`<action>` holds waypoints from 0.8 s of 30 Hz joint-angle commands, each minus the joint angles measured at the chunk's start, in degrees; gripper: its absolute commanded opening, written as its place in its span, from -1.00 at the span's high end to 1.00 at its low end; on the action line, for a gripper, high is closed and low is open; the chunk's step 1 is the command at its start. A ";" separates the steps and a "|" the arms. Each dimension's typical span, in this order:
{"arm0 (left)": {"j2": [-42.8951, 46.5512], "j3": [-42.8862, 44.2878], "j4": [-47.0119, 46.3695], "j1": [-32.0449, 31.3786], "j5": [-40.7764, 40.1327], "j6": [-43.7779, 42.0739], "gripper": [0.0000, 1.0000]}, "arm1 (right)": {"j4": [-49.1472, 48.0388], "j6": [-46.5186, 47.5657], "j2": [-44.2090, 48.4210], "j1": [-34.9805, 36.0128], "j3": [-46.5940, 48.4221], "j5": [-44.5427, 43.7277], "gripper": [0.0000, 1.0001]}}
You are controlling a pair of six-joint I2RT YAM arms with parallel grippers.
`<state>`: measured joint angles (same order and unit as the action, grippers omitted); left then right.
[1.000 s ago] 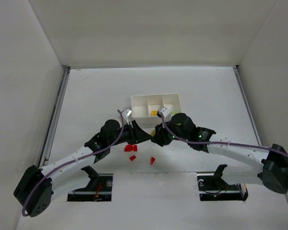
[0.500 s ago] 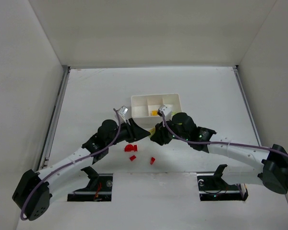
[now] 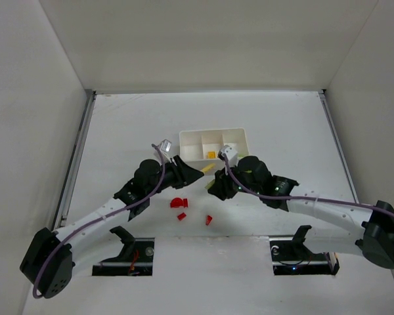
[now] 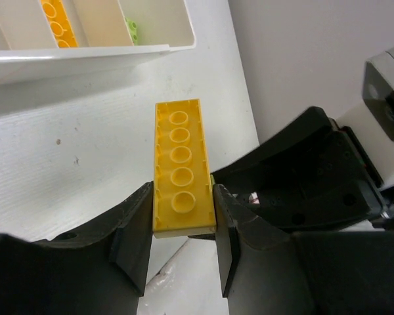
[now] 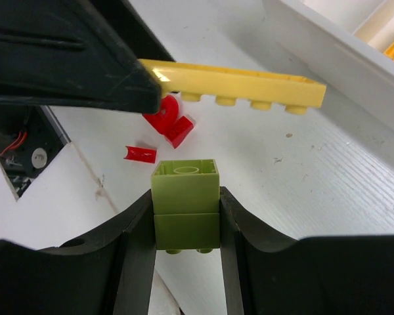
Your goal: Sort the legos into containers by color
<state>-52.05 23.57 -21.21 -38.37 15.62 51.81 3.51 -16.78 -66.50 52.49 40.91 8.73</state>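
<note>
left gripper clamped long yellow lego, white tray beyond, yellow piece and green piece in separate compartments

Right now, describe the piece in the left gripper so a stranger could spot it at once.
Find the white tray mid-table. Just on its near side the left gripper pinches a long, flat yellow plate. Nearby pieces differ: the right gripper holds a chunky green brick, the loose ones are red.

White tabletop boxed by plain white walls. A metal rail lines its left edge, another rail its right. Two rectangular openings cut its near edge.
</note>
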 commanded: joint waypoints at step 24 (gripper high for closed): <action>-33.11 26.43 -4.45 -4.12 -22.82 -11.56 0.42 | 2.47 -5.90 13.59 3.98 -5.75 -13.83 0.42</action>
<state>-84.07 46.94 -23.40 -42.09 -5.72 41.98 7.31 -21.87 -54.02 55.96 35.38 -3.38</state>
